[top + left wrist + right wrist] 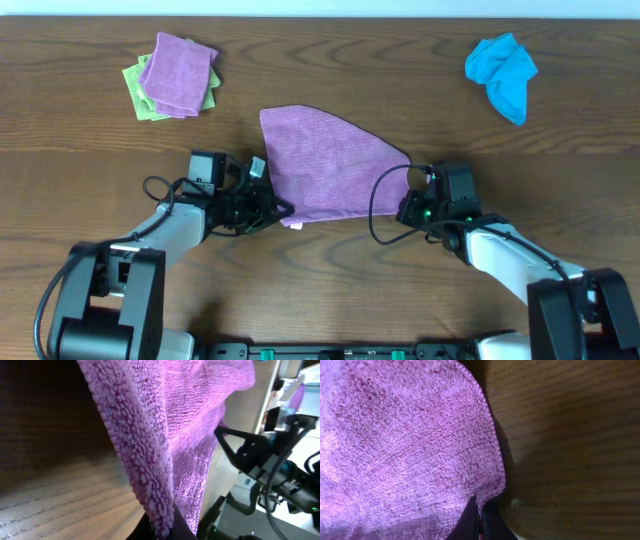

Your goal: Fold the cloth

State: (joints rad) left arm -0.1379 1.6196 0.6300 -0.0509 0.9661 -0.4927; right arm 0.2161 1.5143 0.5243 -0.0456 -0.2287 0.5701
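Observation:
The purple cloth (325,165) lies in the middle of the table with its near edge lifted. My left gripper (278,212) is shut on the cloth's near left corner, which shows as a thick fold (145,480) in the left wrist view. My right gripper (408,208) is shut on the cloth's near right corner (487,495). The cloth's far part still rests on the table.
A folded purple cloth on a green cloth (175,78) sits at the back left. A crumpled blue cloth (503,72) sits at the back right. The wooden table (330,280) is bare near the front.

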